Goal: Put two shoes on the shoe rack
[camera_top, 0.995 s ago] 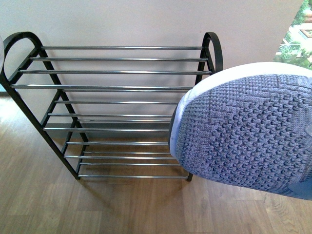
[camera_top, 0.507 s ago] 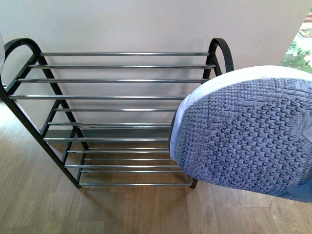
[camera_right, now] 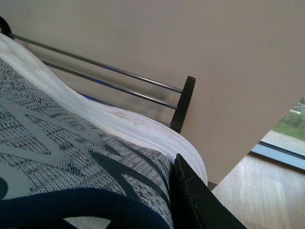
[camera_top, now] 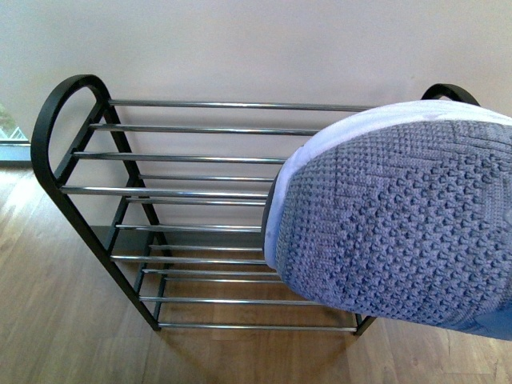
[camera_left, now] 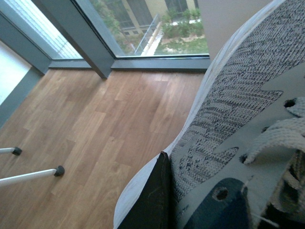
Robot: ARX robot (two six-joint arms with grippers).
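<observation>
The right jaws grip one shoe point(camera_top: 400, 224) aloft before the shoe rack's point(camera_top: 42, 132) right end, toe leftward along the bars, so the right arm is nearer; the left jaws grip the other shoe point(camera_left: 228, 95) above the floor point(camera_left: 95, 124).

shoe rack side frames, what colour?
Black side frames, with shiny chrome bars running between them. Clearest in the front view.

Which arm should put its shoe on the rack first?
Right. The right arm's shoe hangs beside the shoe rack; the left arm's shoe has only floor and window nearby.
</observation>
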